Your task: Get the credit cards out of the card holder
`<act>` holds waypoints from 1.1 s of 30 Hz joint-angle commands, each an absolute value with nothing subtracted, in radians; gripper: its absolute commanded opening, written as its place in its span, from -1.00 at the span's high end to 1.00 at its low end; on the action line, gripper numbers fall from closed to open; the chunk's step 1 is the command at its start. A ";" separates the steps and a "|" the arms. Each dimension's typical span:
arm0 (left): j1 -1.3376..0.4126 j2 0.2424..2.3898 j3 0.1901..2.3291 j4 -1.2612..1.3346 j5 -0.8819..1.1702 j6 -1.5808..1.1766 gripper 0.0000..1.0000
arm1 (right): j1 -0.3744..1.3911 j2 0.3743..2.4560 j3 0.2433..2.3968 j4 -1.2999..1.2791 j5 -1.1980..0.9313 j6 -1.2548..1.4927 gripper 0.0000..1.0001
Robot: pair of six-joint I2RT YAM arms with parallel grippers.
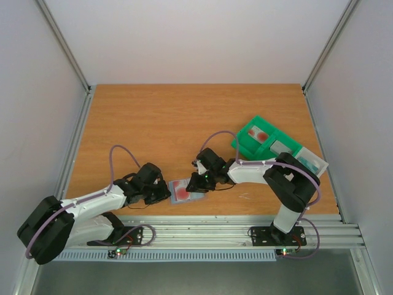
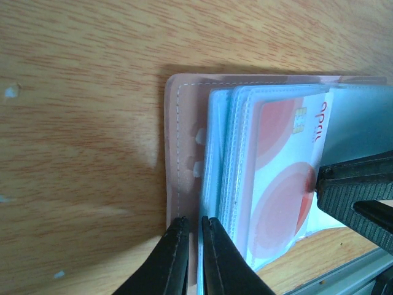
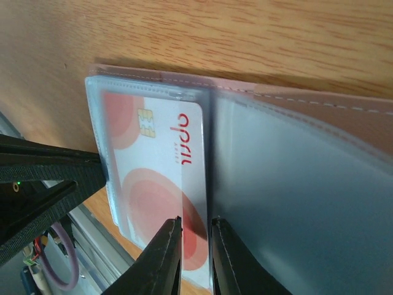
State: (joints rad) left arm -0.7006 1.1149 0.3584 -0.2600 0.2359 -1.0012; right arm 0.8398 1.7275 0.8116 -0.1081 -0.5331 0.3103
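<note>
The card holder (image 1: 175, 184) lies open near the table's front edge, between both grippers. It has a pinkish stitched cover (image 2: 181, 123), clear plastic sleeves and a grey inner panel (image 3: 295, 203). A white credit card (image 3: 153, 178) with red circles and a gold chip shows in the top sleeve (image 2: 276, 184). My left gripper (image 2: 193, 222) is shut on the holder's cover edge and one sleeve edge (image 1: 164, 195). My right gripper (image 3: 195, 222) is closed narrowly over the card's long edge by the spine (image 1: 196, 183). One of its fingers (image 2: 350, 187) rests on the card's red circle.
A green compartmented tray (image 1: 264, 140) stands at the back right with cards in it and a clear part (image 1: 310, 161) beside it. An aluminium rail (image 1: 233, 228) runs just in front of the holder. Walls close in the table's left, right and far sides.
</note>
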 commanded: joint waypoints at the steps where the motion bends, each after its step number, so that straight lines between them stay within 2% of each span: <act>1: -0.696 1.103 0.350 -0.266 0.219 -0.994 0.81 | 0.847 1.753 0.805 -0.062 -0.558 0.320 0.69; 15: -0.696 1.105 0.330 -0.248 0.211 -0.998 0.81 | 0.846 1.722 0.795 -0.101 -0.490 0.292 0.98; 29: -0.696 1.090 0.307 -0.247 0.207 -0.998 0.81 | 0.808 1.690 0.754 -0.092 -0.495 0.283 0.97; 33: -0.695 1.082 0.307 -0.250 0.207 -0.999 0.81 | 0.805 1.694 0.738 -0.029 -0.530 0.303 0.75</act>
State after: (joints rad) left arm -0.7006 1.0966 0.3290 -0.2367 0.2310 -1.0016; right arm 0.8124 1.6951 0.7582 -0.0891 -0.5060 0.2909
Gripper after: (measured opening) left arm 0.095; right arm 0.087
